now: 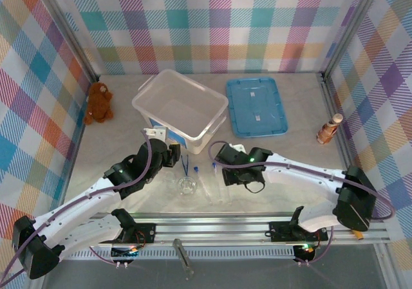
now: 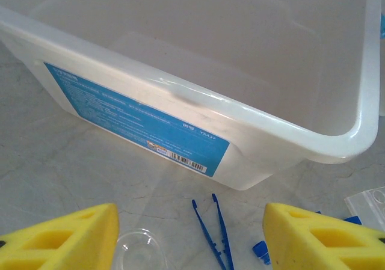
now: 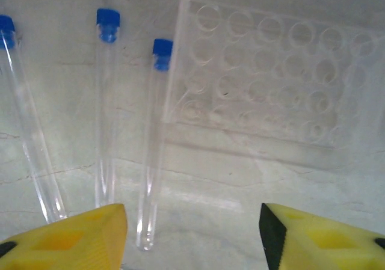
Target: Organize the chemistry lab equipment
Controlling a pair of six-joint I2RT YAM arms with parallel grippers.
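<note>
My left claw (image 2: 191,214) is parted and grips nothing. The blue tweezers (image 2: 212,234) lie bottom centre, below the clear bin (image 2: 271,122). My right claw (image 3: 192,213) gapes empty too, with three test tubes (image 3: 107,101) upper left and the rack (image 3: 271,71) upper right.

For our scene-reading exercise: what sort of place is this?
Probably a staged robot test booth, not a real lab: colourful plaid fabric walls, a metal rail carrying two white robot arms, slim clear blue-capped test tubes laid on the table.
</note>
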